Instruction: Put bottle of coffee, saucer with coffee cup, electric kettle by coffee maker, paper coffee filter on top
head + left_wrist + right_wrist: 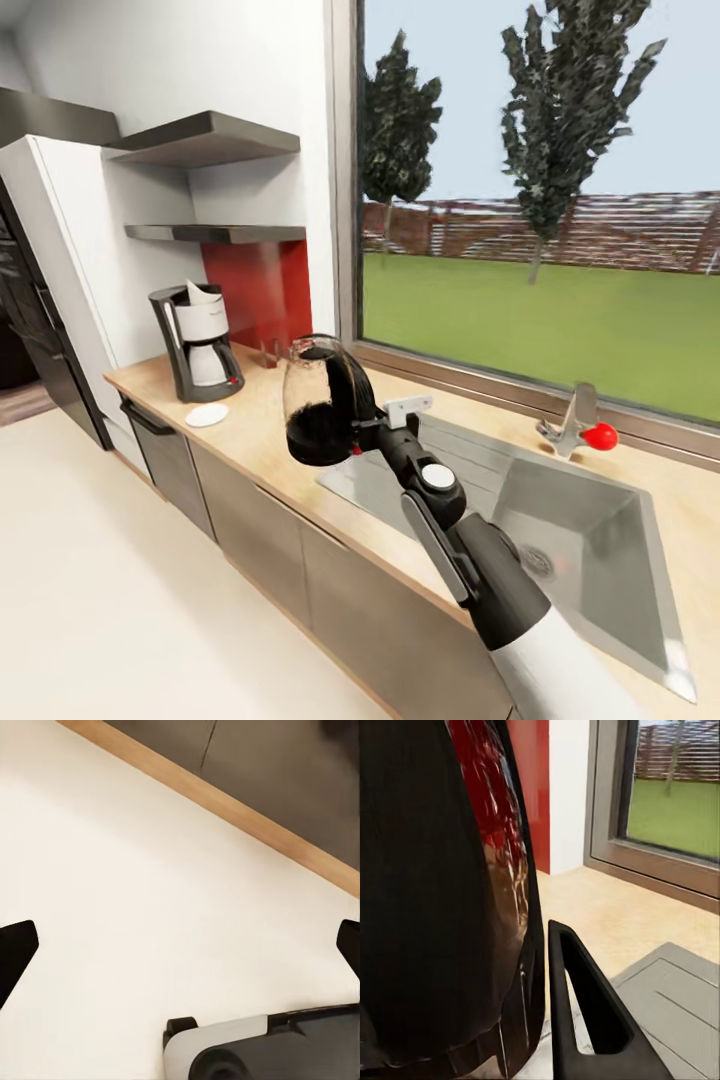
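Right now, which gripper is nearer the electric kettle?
Right. The right gripper grips the electric kettle by its handle above the kitchen countertop; the left gripper hangs open over bare floor by the cabinets.

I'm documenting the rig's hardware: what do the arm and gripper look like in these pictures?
The right arm has a white forearm shell, then a glossy black tapered section with a grey strip and a round white joint cap. The right gripper is black; its finger is a dark, hollow triangular loop. Left fingertips are black.
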